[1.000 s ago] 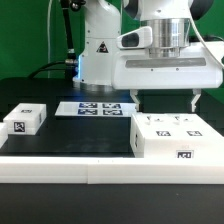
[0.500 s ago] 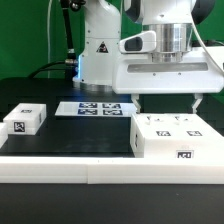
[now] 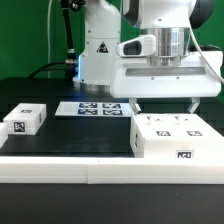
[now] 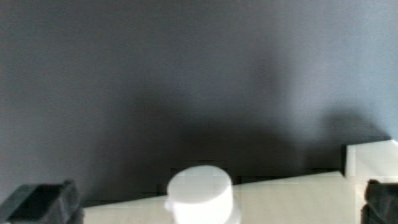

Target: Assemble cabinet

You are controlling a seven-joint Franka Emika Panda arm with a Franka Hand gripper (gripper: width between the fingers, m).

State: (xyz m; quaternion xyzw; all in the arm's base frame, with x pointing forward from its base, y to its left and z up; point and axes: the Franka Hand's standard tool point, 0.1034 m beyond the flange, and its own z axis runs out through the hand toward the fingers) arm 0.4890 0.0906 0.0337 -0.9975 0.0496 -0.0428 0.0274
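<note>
The cabinet's large white box (image 3: 170, 137) stands on the black table at the exterior view's right, with tags on its top and front. My gripper (image 3: 166, 105) hangs just behind it, open and empty, with both fingers behind the box's back edge. In the wrist view the gripper (image 4: 210, 206) has dark fingertips (image 4: 36, 205) at both lower corners. Between them are the box's white top (image 4: 294, 190) and a white rounded peg (image 4: 199, 195). A small white tagged block (image 3: 25, 120) lies at the exterior view's left.
The marker board (image 3: 95, 108) lies flat behind the middle of the table, in front of the robot base (image 3: 98, 55). A white rail (image 3: 100, 166) runs along the table's front edge.
My gripper has moved a little lower behind the box. The box and the block have not moved.
</note>
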